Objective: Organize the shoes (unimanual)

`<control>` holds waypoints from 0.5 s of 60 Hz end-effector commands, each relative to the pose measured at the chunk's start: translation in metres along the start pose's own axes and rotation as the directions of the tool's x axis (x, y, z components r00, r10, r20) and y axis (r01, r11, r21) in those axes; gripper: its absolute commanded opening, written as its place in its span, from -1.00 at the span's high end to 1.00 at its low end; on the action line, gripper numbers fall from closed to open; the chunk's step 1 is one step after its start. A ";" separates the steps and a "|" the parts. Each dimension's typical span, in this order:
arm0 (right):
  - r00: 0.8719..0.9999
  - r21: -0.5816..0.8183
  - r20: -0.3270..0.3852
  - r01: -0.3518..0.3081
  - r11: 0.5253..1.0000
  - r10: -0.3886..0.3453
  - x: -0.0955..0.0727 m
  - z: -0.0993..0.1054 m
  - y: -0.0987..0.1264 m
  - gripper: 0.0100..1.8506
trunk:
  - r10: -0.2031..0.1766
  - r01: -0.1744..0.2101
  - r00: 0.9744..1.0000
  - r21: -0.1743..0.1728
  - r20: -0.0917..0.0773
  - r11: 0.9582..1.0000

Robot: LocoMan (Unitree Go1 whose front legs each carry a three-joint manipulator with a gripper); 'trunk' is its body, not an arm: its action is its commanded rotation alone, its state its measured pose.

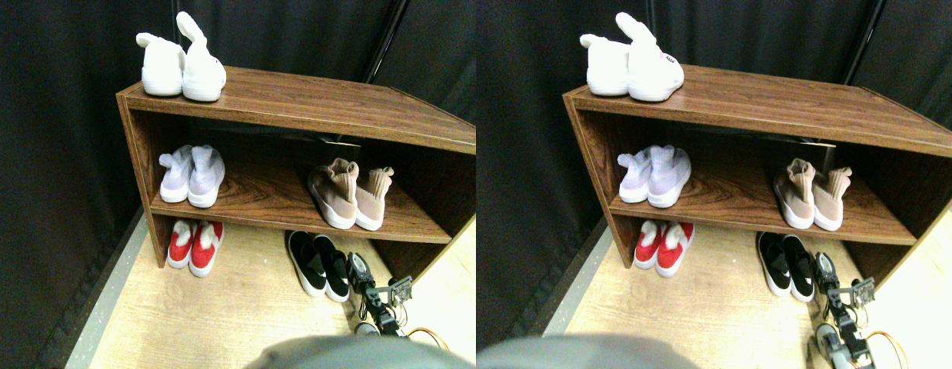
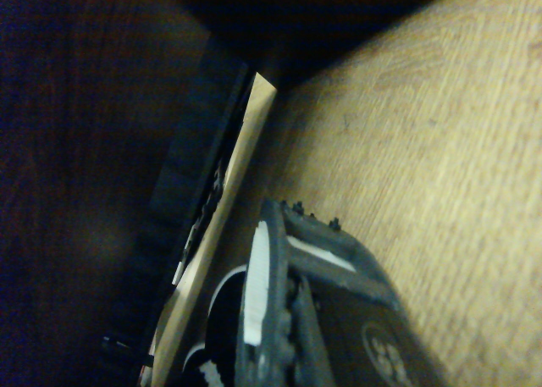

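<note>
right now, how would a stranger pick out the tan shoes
Find the wooden shelf against the dark curtain, then its middle board. The tan shoes stand at that board's right end, above the black pair on the floor; only they have ribbed sock collars.

- White high-collar shoes: one pair, upright, side by side on the left end of the shelf top.
- Pale lilac shoes: one pair, middle shelf, left end.
- Tan knit sneakers: white soles, middle shelf, right part, close together.
- Red shoes: white soles, on the floor under the shelf, left.
- Black slip-ons: white soles, on the floor, right, side by side.
</note>
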 end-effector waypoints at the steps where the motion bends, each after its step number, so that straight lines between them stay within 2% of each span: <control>1: 0.997 -0.070 0.020 -0.074 0.995 0.076 0.001 0.009 0.013 0.95 | -0.009 0.009 1.000 -0.015 0.001 1.000; 10: 0.995 -0.074 0.050 -0.088 0.993 0.092 -0.005 0.024 0.027 0.95 | -0.028 0.028 1.000 -0.004 0.006 1.000; 13: 0.994 -0.067 0.038 -0.098 0.993 0.100 -0.005 0.027 0.029 0.95 | -0.033 0.033 0.999 -0.002 0.009 0.999; 16: 0.990 -0.079 -0.007 -0.138 0.987 0.138 -0.006 0.036 0.031 0.95 | -0.037 0.037 0.999 0.001 0.011 0.999; 21: 0.989 -0.086 0.020 -0.146 0.986 0.148 -0.015 0.044 0.036 0.95 | -0.045 0.045 0.999 0.002 0.015 0.999; 30: 0.983 -0.074 -0.002 -0.182 0.980 0.183 -0.027 0.059 0.043 0.95 | -0.056 0.056 0.998 0.005 0.020 0.998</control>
